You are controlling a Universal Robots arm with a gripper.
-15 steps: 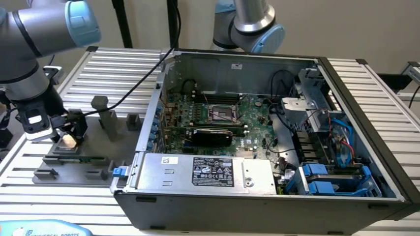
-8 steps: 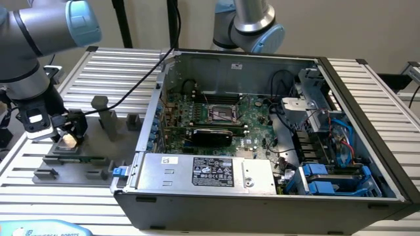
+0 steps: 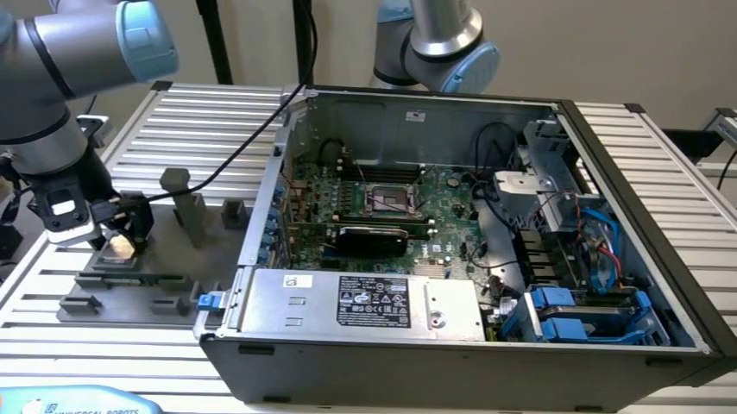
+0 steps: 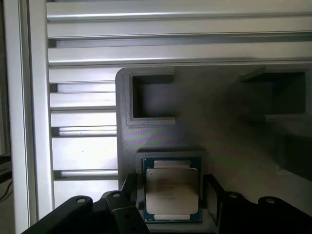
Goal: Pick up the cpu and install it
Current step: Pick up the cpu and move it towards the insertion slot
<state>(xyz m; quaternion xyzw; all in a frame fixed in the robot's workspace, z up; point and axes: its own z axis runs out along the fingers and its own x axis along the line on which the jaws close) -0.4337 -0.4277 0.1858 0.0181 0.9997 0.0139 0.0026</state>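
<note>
The cpu (image 4: 171,190), a small square chip with a silver-white lid and a green edge, lies flat in a recess of the grey fixture plate (image 4: 219,146). My gripper (image 4: 170,195) is low over it and open, with one dark finger (image 4: 212,192) on each side of the chip and a gap to it. In the exterior view the gripper (image 3: 119,235) stands at the left over the cpu (image 3: 119,248). The motherboard's open socket (image 3: 392,200) sits inside the computer case (image 3: 645,216), far off to the exterior view's right.
Upright grey blocks (image 3: 185,207) rise from the fixture plate (image 3: 127,302) next to the gripper, and a long green memory stick (image 3: 144,279) lies on it. A second robot arm (image 3: 444,43) stands behind the case. Everything rests on a slatted aluminium table (image 3: 207,112).
</note>
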